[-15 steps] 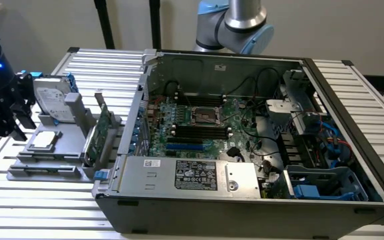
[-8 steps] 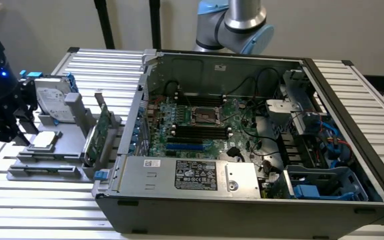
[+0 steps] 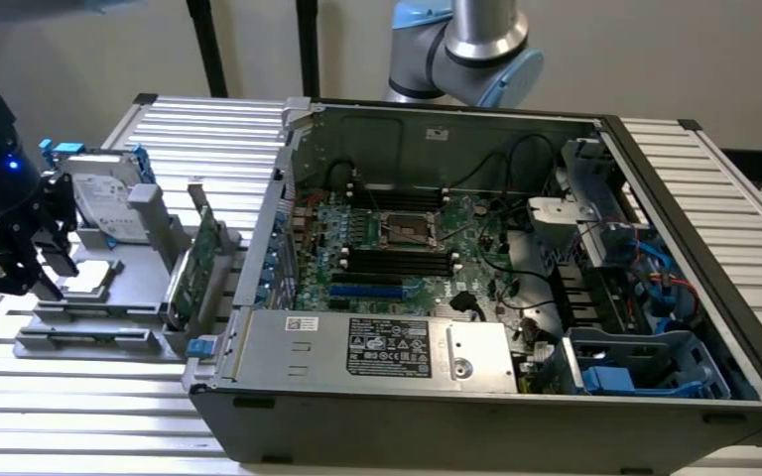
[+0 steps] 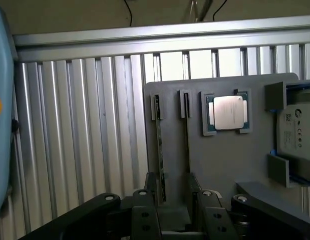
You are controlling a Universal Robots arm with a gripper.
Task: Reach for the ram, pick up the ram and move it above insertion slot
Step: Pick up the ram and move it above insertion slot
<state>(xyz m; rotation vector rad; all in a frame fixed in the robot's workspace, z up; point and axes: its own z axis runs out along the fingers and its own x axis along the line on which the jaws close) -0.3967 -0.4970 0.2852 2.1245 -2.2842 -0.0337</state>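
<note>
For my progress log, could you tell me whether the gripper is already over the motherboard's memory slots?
No, the gripper hangs over the gray holder outside the computer case, at the exterior view's left.

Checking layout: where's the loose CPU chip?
The CPU chip lies on the gray holder between a ram stick and the hard drive, at the exterior view's left.

A ribbed aluminium table (image 3: 209, 129) is spreading out beneath the gripper (image 3: 17, 283), its slats running side by side well past it. Behind the gripper and beyond the table's far edge, a pale bare wall (image 3: 646, 59) is rising, with two dark upright poles (image 3: 202, 45) standing before it. In the wrist view, a plain aluminium rail (image 4: 160, 37) is closing off the slats ahead of the gripper, and a tan surface (image 4: 69, 15) is lying past it. Soft, even light is falling over everything.
</note>
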